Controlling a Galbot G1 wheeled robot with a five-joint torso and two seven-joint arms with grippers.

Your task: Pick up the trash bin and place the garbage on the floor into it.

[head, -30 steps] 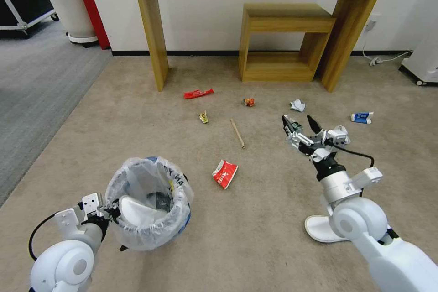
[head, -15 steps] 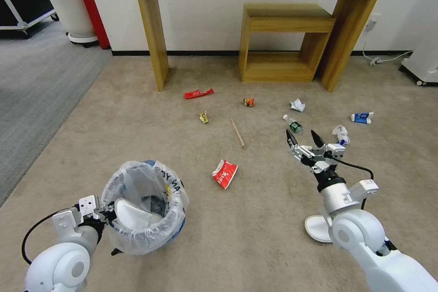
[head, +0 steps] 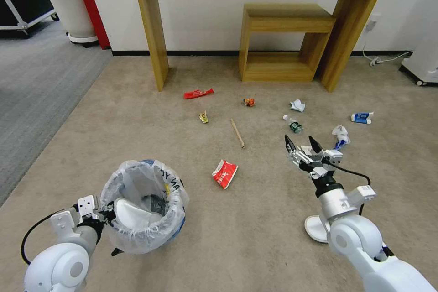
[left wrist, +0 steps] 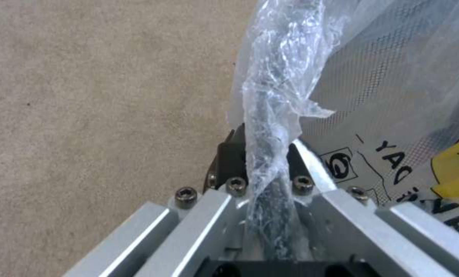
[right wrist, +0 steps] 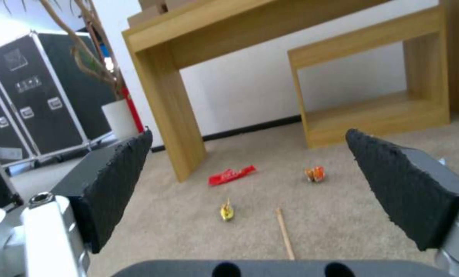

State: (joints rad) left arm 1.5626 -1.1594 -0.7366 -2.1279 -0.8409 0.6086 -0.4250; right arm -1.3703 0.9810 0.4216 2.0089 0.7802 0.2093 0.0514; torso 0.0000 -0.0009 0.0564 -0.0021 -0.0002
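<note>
- Nearest the robot, the left hand [head: 104, 213] is clamped on the rim of the trash bin [head: 143, 205]. In the left wrist view its fingers [left wrist: 229, 156] pinch a twisted fold of the plastic bag [left wrist: 270, 115] and the rim under it.
- The blue bin sits low at the robot's left over the floor [head: 255, 237]. Whether it rests on the carpet or hangs just clear of it, I cannot tell. Something white lies inside the liner.
- So the pick-up of the bin looks done, and the step in hand is the gathering of the garbage.
- The right hand [head: 301, 143] is held out at the robot's right, above the carpet, spread wide and holding nothing. In the right wrist view its black pads [right wrist: 398, 181] stand far apart with open floor between them.
- Between the two arms lies a crumpled red wrapper [head: 224, 174], well apart from both.
- Just beyond the right hand lie a small bottle [head: 293, 124] and a crumpled white-and-blue packet [head: 340, 136], with a white scrap closer still to it.
- Farther on are a wooden stick [head: 237, 133], a yellow scrap [head: 203, 117], an orange scrap [head: 248, 101], white paper [head: 297, 105], a blue-white packet [head: 362, 117] and a long red wrapper [head: 198, 93].
- Farthest, wooden furniture [head: 255, 18] stands against the wall.
- My judgement: the next move calls for lowering the open hand over one nearby piece, likely the bottle, closing on it firmly since it is round and may roll, then carrying it across to the bin's mouth.
</note>
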